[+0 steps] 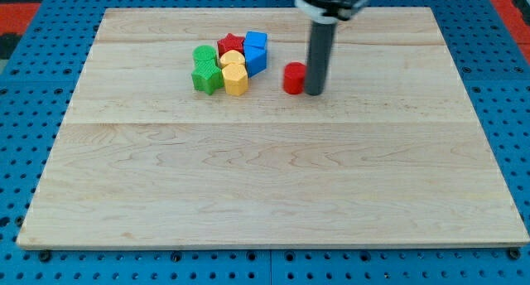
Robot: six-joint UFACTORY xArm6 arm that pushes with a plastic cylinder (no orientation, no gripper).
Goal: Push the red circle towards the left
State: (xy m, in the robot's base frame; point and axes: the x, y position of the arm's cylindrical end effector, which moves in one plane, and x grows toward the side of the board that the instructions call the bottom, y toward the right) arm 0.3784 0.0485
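Observation:
The red circle (294, 77) is a small red cylinder on the wooden board (273, 177), a little above and right of the board's middle. My tip (315, 93) stands right against its right side, touching or nearly touching it. The dark rod rises from there to the view's top edge. To the left of the red circle lies a tight cluster of blocks: a red star (231, 45), blue blocks (256, 51), a green circle (204, 54), a green star (206, 76), a yellow heart (233, 59) and a yellow hexagon (236, 79).
The board lies on a blue pegboard table (25, 111). The cluster sits about 40 pixels left of the red circle, with the blue blocks nearest to it.

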